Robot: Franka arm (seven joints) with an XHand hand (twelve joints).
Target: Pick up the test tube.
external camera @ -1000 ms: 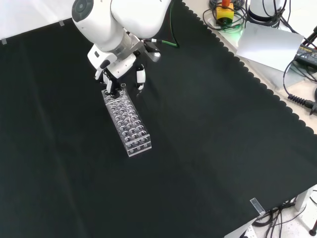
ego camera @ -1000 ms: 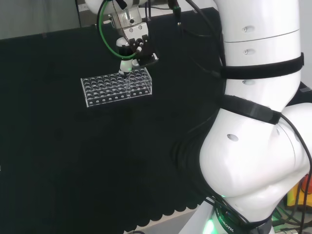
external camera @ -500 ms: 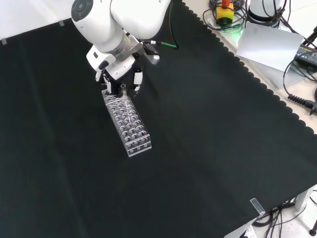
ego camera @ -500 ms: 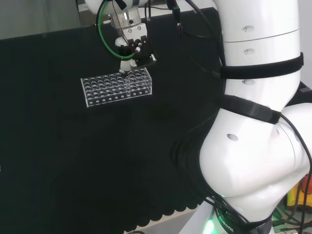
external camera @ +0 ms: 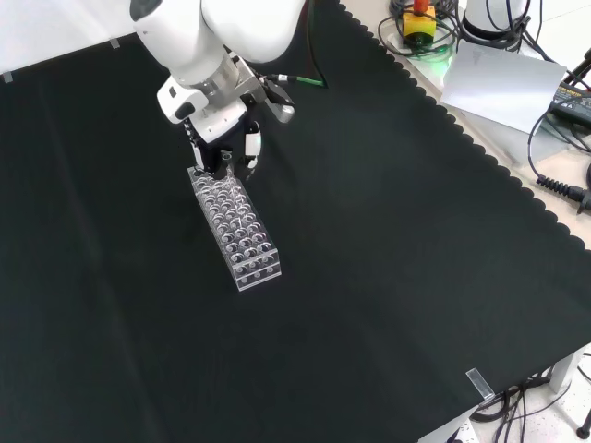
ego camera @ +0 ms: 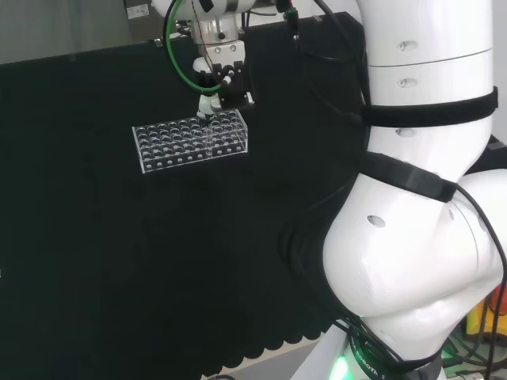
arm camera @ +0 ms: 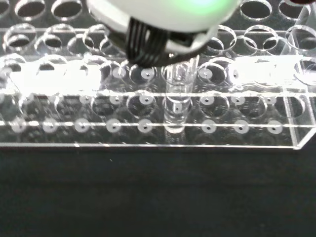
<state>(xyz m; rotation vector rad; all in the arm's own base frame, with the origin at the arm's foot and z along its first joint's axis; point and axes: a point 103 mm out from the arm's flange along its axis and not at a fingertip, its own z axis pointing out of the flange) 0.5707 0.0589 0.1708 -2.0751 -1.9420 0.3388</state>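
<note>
The bench is covered by a black cloth (external camera: 369, 277) with a scalloped edge, visible along the right side of the front view and along the bottom of the head view. In the front view, the uncovered pale bench surface (external camera: 517, 120) beyond the scalloped edge carries a grey sheet (external camera: 499, 83), black cables (external camera: 554, 175) and a yellow device with a red cap (external camera: 420, 20). A small clear clip (external camera: 478, 383) sits at the cloth's lower edge. In the head view, a grey wall (ego camera: 63, 28) stands behind the bench. Lighting is even, without hard shadows on the cloth.
</note>
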